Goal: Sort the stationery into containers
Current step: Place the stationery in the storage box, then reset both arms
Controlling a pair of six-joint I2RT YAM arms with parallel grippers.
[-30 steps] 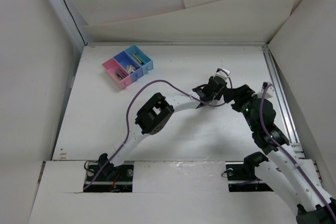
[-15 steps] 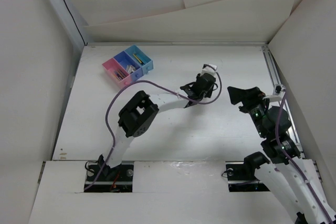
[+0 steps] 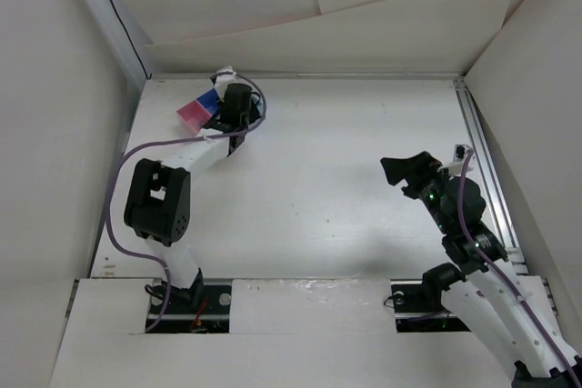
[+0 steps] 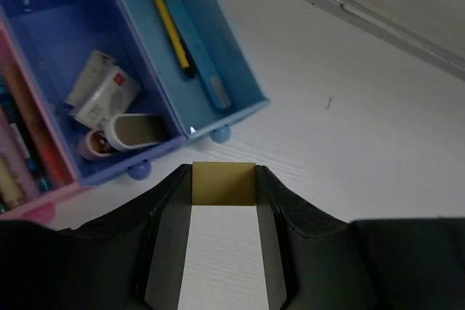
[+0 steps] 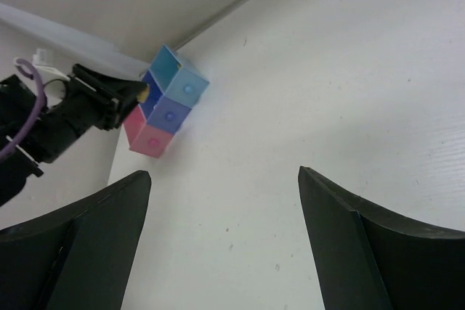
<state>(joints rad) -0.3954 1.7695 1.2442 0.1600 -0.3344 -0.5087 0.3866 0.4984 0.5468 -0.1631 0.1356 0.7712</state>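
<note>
My left gripper [image 4: 224, 170] is shut on a small beige eraser [image 4: 224, 186]. It hangs just above the near side of the three joined boxes [image 4: 218, 110]. The light-blue box [image 4: 243, 78] holds a yellow pencil [image 4: 168, 27] and a light-blue stick [image 4: 207, 78]. The purple-blue box [image 4: 43, 34] holds several small erasers [image 4: 105, 96]. The pink box [image 4: 22, 143] at the left holds thin pens. In the top view the left gripper [image 3: 235, 102] covers part of the boxes [image 3: 193, 114]. My right gripper [image 5: 224, 173] is open and empty over bare table at the right [image 3: 400, 170].
The boxes stand at the table's far left corner, close to the back wall rail [image 3: 300, 74] and the left wall. A metal rail [image 3: 482, 161] runs along the table's right edge. The left arm's purple cable [image 3: 127, 161] loops beside the arm.
My left arm has swung from the table's middle right to the far left, carrying the eraser over the boxes. My right gripper has hardly moved.
</note>
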